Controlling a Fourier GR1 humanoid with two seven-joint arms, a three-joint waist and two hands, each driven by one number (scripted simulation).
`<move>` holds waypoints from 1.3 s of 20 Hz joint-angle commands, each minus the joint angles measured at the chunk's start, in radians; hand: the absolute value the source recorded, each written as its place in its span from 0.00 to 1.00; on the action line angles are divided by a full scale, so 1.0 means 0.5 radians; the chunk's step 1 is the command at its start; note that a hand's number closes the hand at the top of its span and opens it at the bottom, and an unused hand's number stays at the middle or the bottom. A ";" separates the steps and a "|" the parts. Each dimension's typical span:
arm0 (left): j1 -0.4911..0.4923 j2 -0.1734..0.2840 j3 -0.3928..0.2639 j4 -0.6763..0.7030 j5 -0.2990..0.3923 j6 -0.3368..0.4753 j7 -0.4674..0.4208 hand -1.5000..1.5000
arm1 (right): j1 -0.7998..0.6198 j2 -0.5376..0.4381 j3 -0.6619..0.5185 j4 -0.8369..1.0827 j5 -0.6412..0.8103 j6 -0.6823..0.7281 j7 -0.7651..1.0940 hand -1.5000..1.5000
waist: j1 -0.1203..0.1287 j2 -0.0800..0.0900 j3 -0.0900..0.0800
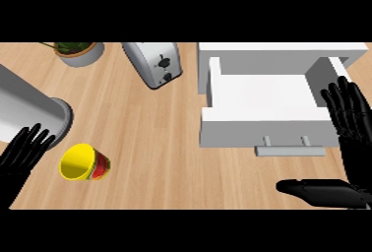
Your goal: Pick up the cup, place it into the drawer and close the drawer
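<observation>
Two hands show, and the cup [84,162] lies far closer to the left hand [23,150] than to the right hand [350,123]. The cup stands upright near the counter's [160,128] left edge, toward the near left corner, its yellow mouth facing up, its base down on the counter; so its long axis runs upright. The left hand sits just beside the cup's mouth, at the left edge, fingers straight and spread, pointing away from the robot; it holds nothing and I see no contact with the cup. A grey cylinder [33,115] stands just behind the hand and the cup, near enough to crowd a reach from that side. The drawer [265,106] stands pulled open at the right side of the counter, its white tray bare, its handle [291,147] facing the near edge, well apart from the cup. The right hand is open too, fingers straight over the drawer's right wall, thumb stretched out low near the near edge, holding nothing. In my judgement the pick falls to the left hand, which would need to close across the cup's short width.
</observation>
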 commanded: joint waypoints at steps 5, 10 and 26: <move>-0.237 0.066 0.044 0.777 -0.575 0.015 -0.649 0.00 | -0.085 -0.033 -0.093 0.101 -0.040 0.042 -0.032 0.00 | -0.001 0.001 0.000; -0.316 0.010 -0.076 1.097 -0.809 0.210 -0.914 0.00 | 0.027 0.000 -0.062 0.053 -0.008 0.065 -0.058 0.00 | -0.003 0.000 0.000; -0.712 0.199 -0.117 2.095 -0.888 0.173 -1.577 0.00 | -0.022 0.069 0.048 0.035 0.053 0.033 0.009 0.00 | -0.035 0.008 -0.007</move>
